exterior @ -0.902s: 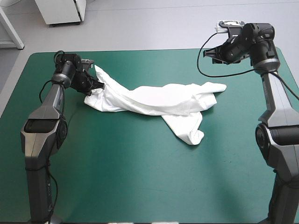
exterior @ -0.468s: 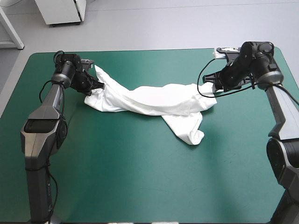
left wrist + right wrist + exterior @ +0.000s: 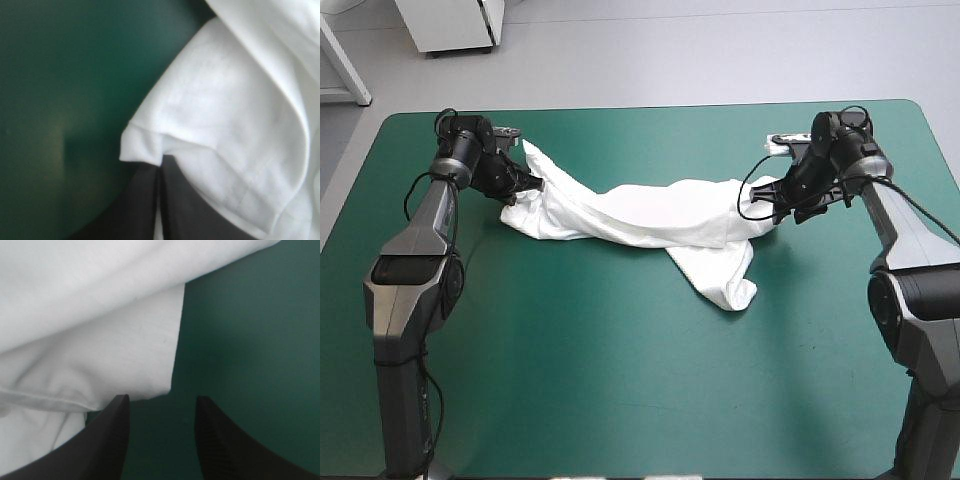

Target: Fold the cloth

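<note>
High view over the teal-green table cover [image 3: 620, 380]: at far left, the left gripper [image 3: 530, 183] pinches one end of the white T-shirt [image 3: 650, 215]. Its black fingers are pressed all but together with a sliver of cloth between them, as the left wrist view shows. The T-shirt lies crumpled in a long band across the table's far half, running rightward from that grip, with one flap trailing toward the near side just right of centre. At far right, the right gripper [image 3: 767, 200] sits low at the garment's other end, fingers spread. The right wrist view shows bare cover between them and a cloth edge just ahead of one finger. The job looks to be at the grasping stage, before any spreading or folding. The next move likely calls for the right gripper to slide forward until that edge lies between its fingers, then close, so both ends can be drawn apart.
</note>
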Controlling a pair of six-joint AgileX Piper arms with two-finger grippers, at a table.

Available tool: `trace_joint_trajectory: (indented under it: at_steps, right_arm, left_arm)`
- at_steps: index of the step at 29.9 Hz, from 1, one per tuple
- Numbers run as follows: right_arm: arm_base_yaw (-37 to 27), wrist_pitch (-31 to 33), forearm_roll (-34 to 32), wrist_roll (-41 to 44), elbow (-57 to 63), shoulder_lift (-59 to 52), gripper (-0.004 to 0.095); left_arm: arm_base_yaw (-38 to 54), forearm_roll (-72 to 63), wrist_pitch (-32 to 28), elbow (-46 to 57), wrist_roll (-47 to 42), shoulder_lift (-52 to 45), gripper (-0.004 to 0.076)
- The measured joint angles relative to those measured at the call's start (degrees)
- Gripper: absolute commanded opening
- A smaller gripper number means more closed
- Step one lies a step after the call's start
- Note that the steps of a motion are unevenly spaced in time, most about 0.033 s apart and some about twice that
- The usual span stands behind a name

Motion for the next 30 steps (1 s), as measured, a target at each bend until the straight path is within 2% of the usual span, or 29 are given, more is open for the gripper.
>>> trace_joint_trajectory:
  at_steps: [11,14,18,22,30]
  right_arm:
    - [0.0,-4.62,2.68,0.0,0.06,3.62,0.0404]
    - [0.0,-5.16,3.59,0.0,0.06,5.39,0.0376]
    - [0.0,-5.25,4.08,-0.06,-0.14,5.91,0.0268]
    - [0.37,-5.3,4.45,-0.06,-0.27,6.15,-0.0023]
    - [1.09,-2.15,2.36,0.49,-2.69,6.2,-0.0013]
  left_arm:
    - [0.0,-0.06,0.0,0.0,0.05,0.0,-0.0022]
    - [0.0,-0.06,0.0,0.0,0.05,0.0,-0.0022]
    - [0.0,-0.06,-0.02,0.0,0.05,0.0,-0.0022]
    - [0.0,-0.06,-0.02,0.0,0.05,0.0,-0.0022]
    - [0.0,-0.19,0.95,-3.38,0.0,1.08,-0.0022]
